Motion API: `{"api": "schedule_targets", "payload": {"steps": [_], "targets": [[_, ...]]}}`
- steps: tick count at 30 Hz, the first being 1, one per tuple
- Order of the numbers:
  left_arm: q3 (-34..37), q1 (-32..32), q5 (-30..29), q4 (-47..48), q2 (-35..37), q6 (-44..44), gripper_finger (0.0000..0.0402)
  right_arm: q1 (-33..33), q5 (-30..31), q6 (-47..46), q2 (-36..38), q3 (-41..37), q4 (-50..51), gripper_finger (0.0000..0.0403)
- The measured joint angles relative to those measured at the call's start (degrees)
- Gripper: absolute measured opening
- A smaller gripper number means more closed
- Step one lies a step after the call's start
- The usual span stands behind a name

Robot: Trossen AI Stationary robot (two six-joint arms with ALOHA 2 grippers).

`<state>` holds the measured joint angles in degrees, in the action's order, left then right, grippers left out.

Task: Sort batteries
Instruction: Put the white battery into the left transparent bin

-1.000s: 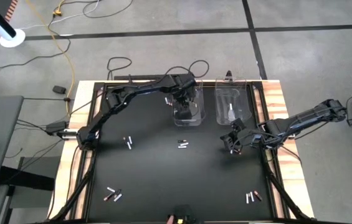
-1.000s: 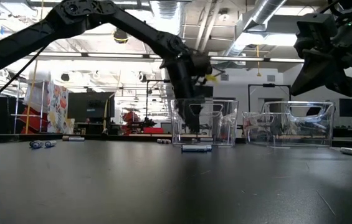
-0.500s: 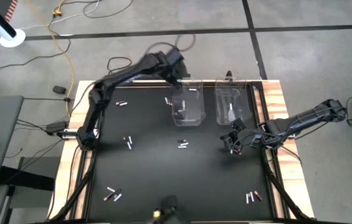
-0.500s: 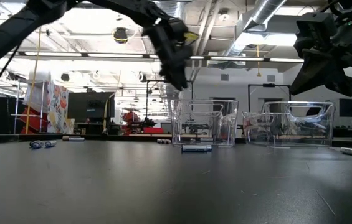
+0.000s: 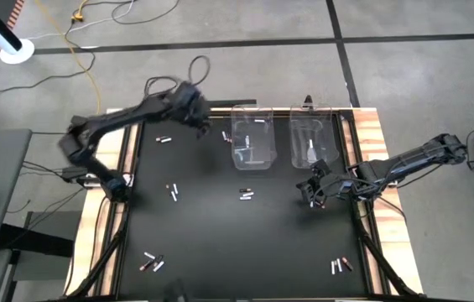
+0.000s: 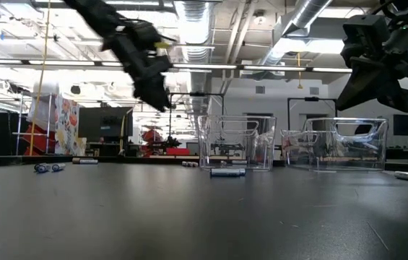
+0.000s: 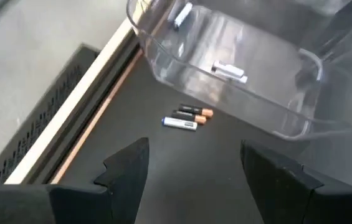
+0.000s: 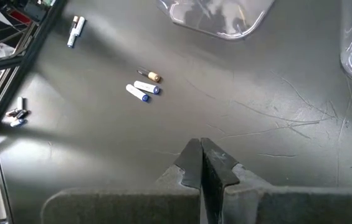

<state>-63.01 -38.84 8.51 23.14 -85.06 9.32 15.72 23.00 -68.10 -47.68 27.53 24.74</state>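
Black worktop (image 5: 211,235), wood-edged, with batteries scattered in small clusters. At its far edge, two clear plastic bins side by side: left bin (image 5: 253,143) with a few batteries inside, right bin (image 5: 314,138) with one white item.

Left arm raised over the far-left part of the worktop, left gripper (image 5: 193,109) aloft just beside the left bin, fingers (image 7: 126,171) spread apart and grasping nothing. Right gripper (image 5: 316,190) hovering near the right edge, below the right bin, fingers (image 8: 202,163) clenched together, nothing between them.

Loose batteries well apart: three by the left bin (image 7: 188,117), a pair near the far-left edge (image 5: 164,139), a group of three mid-left (image 5: 173,192), a cluster at centre (image 5: 247,195), a group near-left (image 5: 151,263), a group near-right (image 5: 341,265).

Step in hand, apparently: between a drop and the next pick, left gripper empty above the worktop. Next move calls for choosing a nearby cluster, likely the pair near the far-left edge, descending with fingers straddling a single battery, then closing without nudging its neighbour.
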Motion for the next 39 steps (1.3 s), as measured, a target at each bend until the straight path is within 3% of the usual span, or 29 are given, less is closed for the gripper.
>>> {"api": "schedule_targets", "payload": {"steps": [6, 11, 27, 31, 39], "targets": [[20.9, 0.0, -0.5, -17.7, 12.0, 0.7, 0.0246, -0.1, 0.0, 0.0, 0.0, 0.0, 0.1, 0.0017], [29.8, 0.0, -2.3, -25.6, 14.9, 2.4, 0.0246, -0.1, 0.0, -0.9, 0.0, 0.0, 0.1, 0.0017], [32.8, 0.2, -2.5, -25.7, 9.9, -12.9, 0.0246, -0.1, 0.0, -1.1, 0.0, 0.0, 0.0, 0.0017], [32.8, 0.2, -2.5, -26.2, 9.9, -11.8, 0.0249, -0.1, 0.0, -1.1, 0.0, 0.0, 0.0, 0.0017], [32.8, 0.2, -2.5, -28.3, 9.9, -12.2, 0.0314, -0.1, 0.0, -1.0, 0.0, 0.0, 0.0, 0.0017]]}}
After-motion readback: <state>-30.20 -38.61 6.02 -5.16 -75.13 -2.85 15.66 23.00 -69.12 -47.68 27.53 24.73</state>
